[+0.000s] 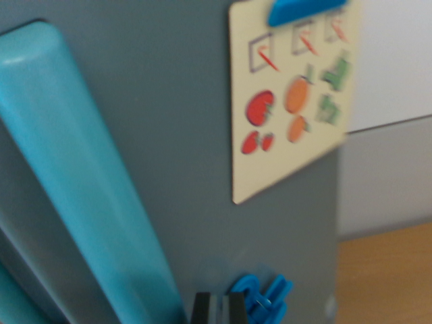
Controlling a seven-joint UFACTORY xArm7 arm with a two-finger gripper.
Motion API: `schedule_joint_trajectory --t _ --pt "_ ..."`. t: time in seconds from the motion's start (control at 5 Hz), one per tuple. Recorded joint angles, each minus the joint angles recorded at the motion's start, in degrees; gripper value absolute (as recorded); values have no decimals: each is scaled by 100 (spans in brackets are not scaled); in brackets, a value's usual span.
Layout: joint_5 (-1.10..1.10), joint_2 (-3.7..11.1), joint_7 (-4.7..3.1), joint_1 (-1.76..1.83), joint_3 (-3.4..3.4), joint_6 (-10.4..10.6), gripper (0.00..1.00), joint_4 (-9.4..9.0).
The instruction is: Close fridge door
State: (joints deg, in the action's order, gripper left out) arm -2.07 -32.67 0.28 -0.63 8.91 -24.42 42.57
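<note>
Against the grey fridge door (175, 135) our gripper (218, 309) sits with fingers together, holding nothing; we should push squarely beside the teal handle (74, 182).

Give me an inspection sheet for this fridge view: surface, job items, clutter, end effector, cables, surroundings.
Surface: grey fridge door fills most of the wrist view, blurred.
Job's things: teal door handle runs diagonally down the wrist view's left.
Clutter: cream checklist card with red, orange and green food pictures, held by a blue clip; blue magnet letters low on the door.
End effector: dark fingertips at the bottom edge, close against the door; open or shut cannot be told.
Cables: nothing seen.
Surroundings: pale wall, wooden floor at the wrist view's right.
</note>
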Motion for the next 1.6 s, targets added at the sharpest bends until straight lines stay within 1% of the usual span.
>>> schedule_joint_trajectory --t 0.2,0.4,0.6,0.8,1.0,1.2,1.4,1.6 --pt "0 0 0 0 0 0 100 0" --pt "0 278 0 1 -171 0 100 178" --pt "0 278 0 1 -171 0 100 178" --pt "0 545 0 1 -300 0 100 367" --pt "0 545 0 1 -300 0 100 367" --pt "0 780 0 1 -387 0 100 606" --pt "0 780 0 1 -387 0 100 606" --pt "0 985 0 1 -443 0 100 825"
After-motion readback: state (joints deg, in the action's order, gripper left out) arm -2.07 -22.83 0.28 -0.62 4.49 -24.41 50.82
